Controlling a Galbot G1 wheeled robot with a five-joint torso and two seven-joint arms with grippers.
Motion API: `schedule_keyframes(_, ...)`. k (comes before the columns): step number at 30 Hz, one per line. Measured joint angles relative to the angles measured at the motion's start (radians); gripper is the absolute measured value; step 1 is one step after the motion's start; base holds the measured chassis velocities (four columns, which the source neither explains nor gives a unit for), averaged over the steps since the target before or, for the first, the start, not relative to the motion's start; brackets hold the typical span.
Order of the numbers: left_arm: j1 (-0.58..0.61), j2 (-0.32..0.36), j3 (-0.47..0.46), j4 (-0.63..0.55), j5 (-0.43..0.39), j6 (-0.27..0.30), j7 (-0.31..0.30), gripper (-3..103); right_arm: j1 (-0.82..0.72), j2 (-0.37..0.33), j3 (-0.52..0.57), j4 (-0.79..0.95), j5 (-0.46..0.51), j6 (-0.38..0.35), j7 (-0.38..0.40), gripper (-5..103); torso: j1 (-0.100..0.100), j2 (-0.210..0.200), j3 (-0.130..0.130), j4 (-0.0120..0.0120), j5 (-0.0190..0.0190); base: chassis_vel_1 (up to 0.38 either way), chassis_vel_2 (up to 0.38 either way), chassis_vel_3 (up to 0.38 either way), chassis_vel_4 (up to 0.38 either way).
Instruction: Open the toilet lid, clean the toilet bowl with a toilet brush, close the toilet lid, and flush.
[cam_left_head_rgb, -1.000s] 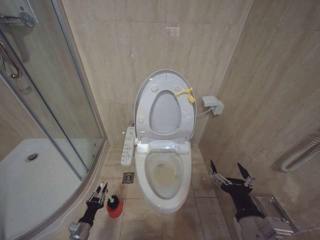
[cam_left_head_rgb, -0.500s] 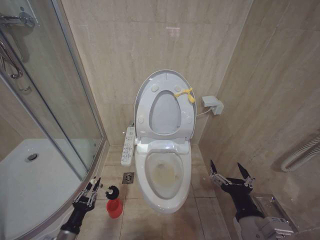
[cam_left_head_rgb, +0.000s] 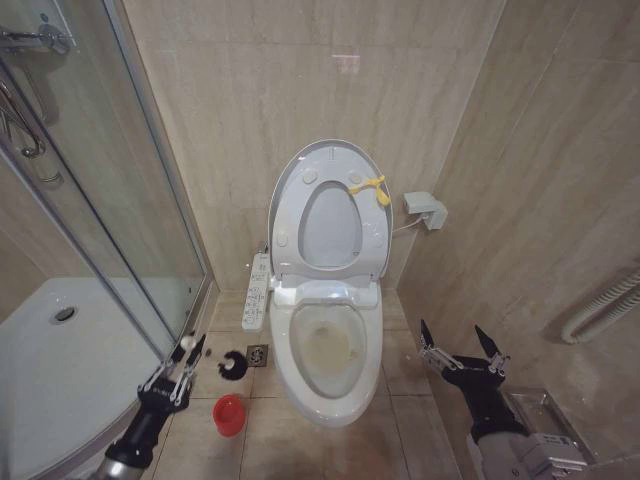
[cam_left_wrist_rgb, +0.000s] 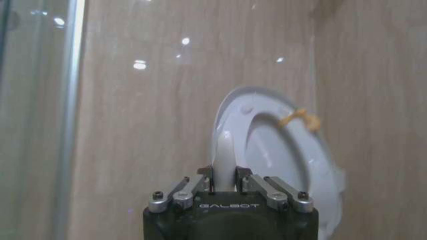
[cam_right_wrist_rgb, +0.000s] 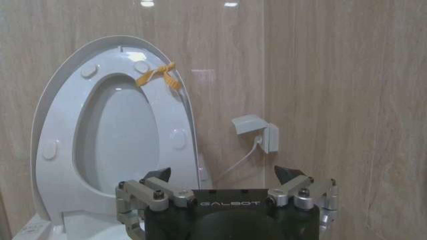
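Observation:
The toilet lid (cam_left_head_rgb: 330, 200) stands raised against the back wall, its yellow loop tag (cam_left_head_rgb: 372, 187) at the top edge. Below it the toilet bowl (cam_left_head_rgb: 325, 350) lies open with a yellowish inside. My left gripper (cam_left_head_rgb: 176, 370) is low at the left of the toilet, shut on the toilet brush (cam_left_head_rgb: 233, 365); the dark bristle head hangs over the floor, clear of the red holder (cam_left_head_rgb: 229, 413). The white handle (cam_left_wrist_rgb: 225, 155) shows between the left gripper (cam_left_wrist_rgb: 225, 182) fingers, the lid (cam_left_wrist_rgb: 267, 150) beyond. My right gripper (cam_left_head_rgb: 462, 350) waits open right of the bowl, facing the lid (cam_right_wrist_rgb: 113, 135).
A glass shower screen (cam_left_head_rgb: 120, 200) and the white shower tray (cam_left_head_rgb: 60, 350) close off the left. The side button panel (cam_left_head_rgb: 257, 292) and a floor drain (cam_left_head_rgb: 257, 353) lie left of the toilet. A wall box (cam_left_head_rgb: 425, 210) and tiled wall bound the right.
My left gripper has lifted the brush out of the red holder and swung it up and away, the bristle head now above the floor near the drain. The right arm stayed still.

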Motion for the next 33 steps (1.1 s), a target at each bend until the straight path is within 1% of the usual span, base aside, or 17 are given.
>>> schedule_keyframes(4, -0.037, 0.022, 0.013, -0.079, -0.076, 0.071, 0.039, 22, 0.0, 0.0, 0.0, 0.0, 0.0, 0.0, 0.0, 100, 0.0, 0.0, 0.0, 0.0002, 0.0002, 0.0, 0.0, 0.0, 0.0)
schedule_keyframes(5, -0.037, 0.022, 0.013, -0.079, -0.076, 0.071, 0.039, 22, 0.0, 0.0, 0.0, 0.0, 0.0, 0.0, 0.0, 100, 0.0, 0.0, 0.0, 0.0002, 0.0002, 0.0, 0.0, 0.0, 0.0)
schedule_keyframes(7, -0.07, 0.03, 0.025, -0.084, -0.123, 0.097, 0.058, 22, 0.0, 0.0, 0.0, 0.0, 0.0, 0.0, 0.0, 100, 0.0, 0.0, 0.0, 0.0003, 0.0, 0.0, 0.0, 0.0, 0.0)
schedule_keyframes(9, -0.115, 0.042, 0.037, -0.059, -0.169, 0.11, 0.077, 22, 0.0, 0.0, 0.0, 0.0, 0.0, 0.0, 0.0, 100, 0.0, 0.0, 0.0, 0.0, 0.0, 0.0, 0.0, 0.0, 0.0)
schedule_keyframes(10, -0.115, 0.042, 0.037, -0.059, -0.169, 0.11, 0.077, 22, 0.0, 0.0, 0.0, 0.0, 0.0, 0.0, 0.0, 100, 0.0, 0.0, 0.0, 0.0, 0.0, 0.0, 0.0, 0.0, 0.0)
schedule_keyframes(13, -0.199, 0.069, 0.056, 0.021, -0.261, 0.113, 0.13, 22, 0.0, 0.0, 0.0, 0.0, 0.0, 0.0, 0.0, 100, 0.0, 0.0, 0.0, -0.0001, -0.0002, 0.0, 0.0, 0.0, 0.0)
schedule_keyframes(14, -0.199, 0.069, 0.056, 0.021, -0.261, 0.113, 0.13, 22, 0.0, 0.0, 0.0, 0.0, 0.0, 0.0, 0.0, 100, 0.0, 0.0, 0.0, -0.0001, -0.0002, 0.0, 0.0, 0.0, 0.0)
schedule_keyframes(16, -0.256, 0.09, 0.073, 0.074, -0.343, 0.112, 0.178, 22, 0.0, 0.0, 0.0, 0.0, 0.0, 0.0, 0.0, 100, 0.0, 0.0, 0.0, 0.0001, 0.0, 0.0, 0.0, 0.0, 0.0)
schedule_keyframes(18, -0.304, 0.107, 0.087, 0.121, -0.388, 0.113, 0.21, 22, 0.0, 0.0, 0.0, 0.0, 0.0, 0.0, 0.0, 100, 0.0, 0.0, 0.0, 0.0, -0.0002, 0.0, 0.0, 0.0, 0.0)
schedule_keyframes(19, -0.304, 0.107, 0.087, 0.121, -0.388, 0.113, 0.21, 22, 0.0, 0.0, 0.0, 0.0, 0.0, 0.0, 0.0, 100, 0.0, 0.0, 0.0, 0.0, -0.0002, 0.0, 0.0, 0.0, 0.0)
schedule_keyframes(21, -0.352, 0.123, 0.102, 0.171, -0.423, 0.117, 0.23, 22, 0.0, 0.0, 0.0, 0.0, 0.0, 0.0, 0.0, 100, 0.0, 0.0, 0.0, 0.0001, 0.0, 0.0, 0.0, 0.0, 0.0)
schedule_keyframes(22, -0.352, 0.123, 0.102, 0.171, -0.423, 0.117, 0.23, 22, 0.0, 0.0, 0.0, 0.0, 0.0, 0.0, 0.0, 100, 0.0, 0.0, 0.0, 0.0001, 0.0, 0.0, 0.0, 0.0, 0.0)
schedule_keyframes(25, -0.418, 0.136, 0.138, 0.258, -0.454, 0.122, 0.25, 22, 0.0, 0.0, 0.0, 0.0, 0.0, 0.0, 0.0, 100, 0.0, 0.0, 0.0, 0.0004, 0.0, 0.0, 0.0, 0.0, 0.0)
schedule_keyframes(26, -0.418, 0.136, 0.138, 0.258, -0.454, 0.122, 0.25, 22, 0.0, 0.0, 0.0, 0.0, 0.0, 0.0, 0.0, 100, 0.0, 0.0, 0.0, 0.0004, 0.0, 0.0, 0.0, 0.0, 0.0)
schedule_keyframes(30, -0.514, 0.136, 0.228, 0.421, -0.492, 0.121, 0.279, 22, 0.0, 0.0, 0.0, 0.0, 0.0, 0.0, 0.0, 100, 0.0, 0.0, 0.0, 0.0001, -0.0002, 0.0, 0.0, 0.0, 0.0)
schedule_keyframes(31, -0.514, 0.136, 0.228, 0.421, -0.492, 0.121, 0.279, 22, 0.0, 0.0, 0.0, 0.0, 0.0, 0.0, 0.0, 100, 0.0, 0.0, 0.0, 0.0001, -0.0002, 0.0, 0.0, 0.0, 0.0)
schedule_keyframes(33, -0.561, 0.127, 0.268, 0.489, -0.493, 0.117, 0.294, 22, 0.0, 0.0, 0.0, 0.0, 0.0, 0.0, 0.0, 100, 0.0, 0.0, 0.0, 0.0002, -0.0002, 0.0, 0.0, 0.0, 0.0)
